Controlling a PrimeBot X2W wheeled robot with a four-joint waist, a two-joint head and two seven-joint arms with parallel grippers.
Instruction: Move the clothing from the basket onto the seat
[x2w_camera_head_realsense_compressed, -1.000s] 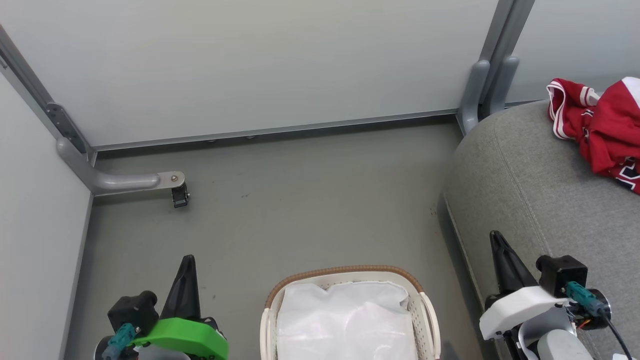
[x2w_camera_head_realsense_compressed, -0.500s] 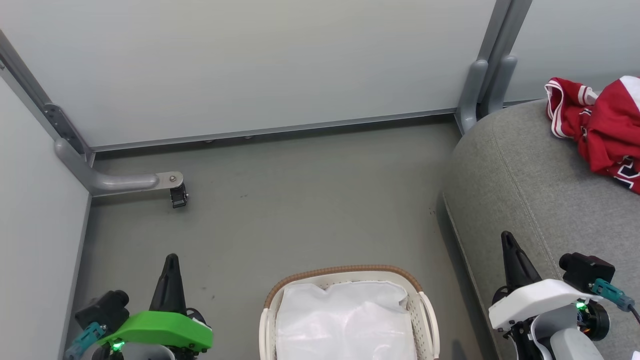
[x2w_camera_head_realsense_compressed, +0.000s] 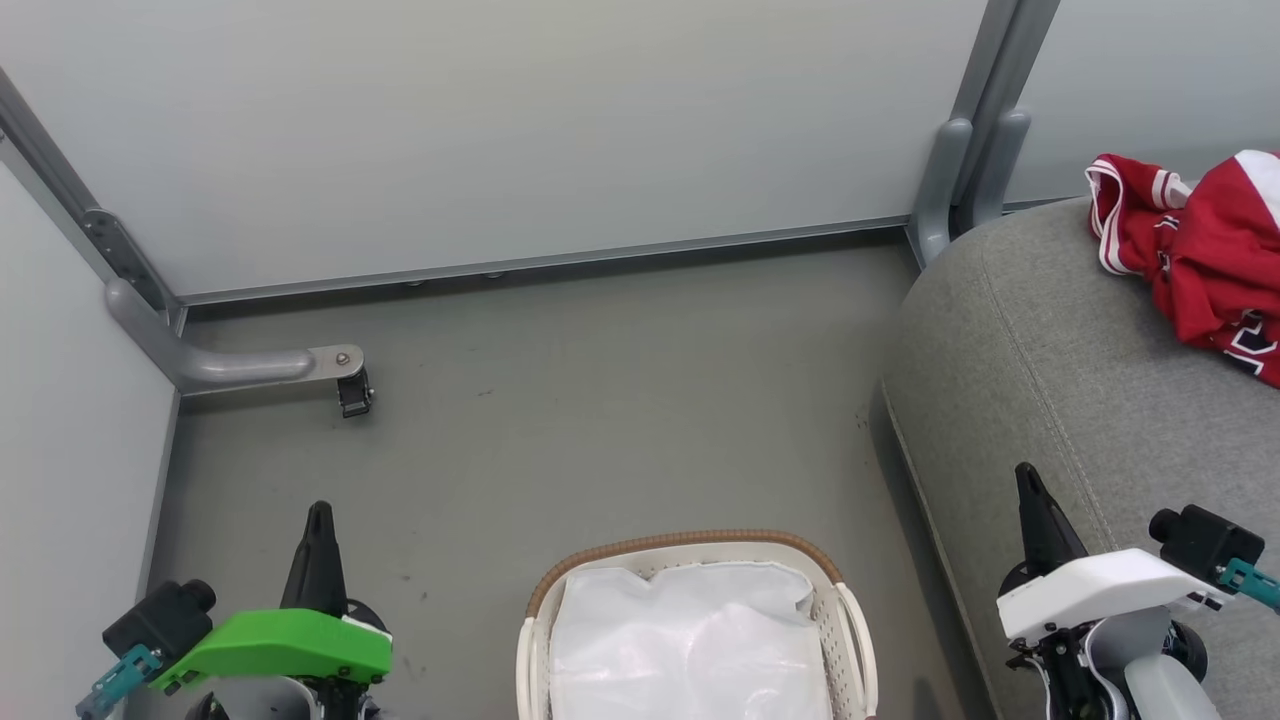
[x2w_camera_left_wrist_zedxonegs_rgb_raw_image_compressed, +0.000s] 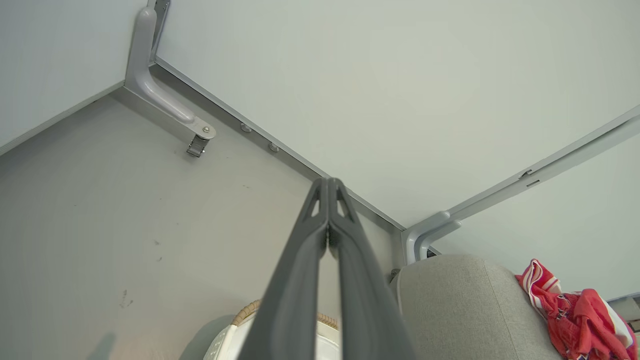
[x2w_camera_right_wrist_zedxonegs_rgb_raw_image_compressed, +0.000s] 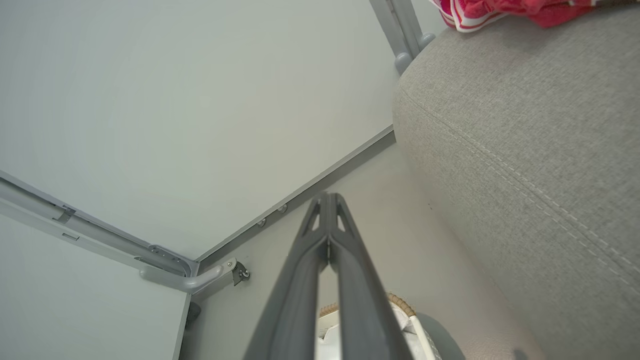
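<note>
While the left gripper (x2w_camera_head_realsense_compressed: 320, 508) and right gripper (x2w_camera_head_realsense_compressed: 1023, 472) hang with fingers pressed together, the clothing (x2w_camera_head_realsense_compressed: 1195, 260) lies heaped far right on the seat (x2w_camera_head_realsense_compressed: 1060, 370); the near basket (x2w_camera_head_realsense_compressed: 690, 541) holds white lining (x2w_camera_head_realsense_compressed: 690, 640).

**Open floor ahead, seat walling the right**

Bare grey floor (x2w_camera_head_realsense_compressed: 600, 400) runs open from the basket (x2w_camera_head_realsense_compressed: 690, 541) to the back wall (x2w_camera_head_realsense_compressed: 500, 130). At the left a grey bracket (x2w_camera_head_realsense_compressed: 240, 365) with a small caster juts from the side panel (x2w_camera_head_realsense_compressed: 70, 420) onto the floor. The seat (x2w_camera_head_realsense_compressed: 1060, 380) rises at the right, leaving a narrow strip of floor beside the basket. Grey posts (x2w_camera_head_realsense_compressed: 950, 180) stand at its far corner. The clothing (x2w_camera_head_realsense_compressed: 1200, 270) heaps on its far end, and the nearer cushion lies bare.
</note>
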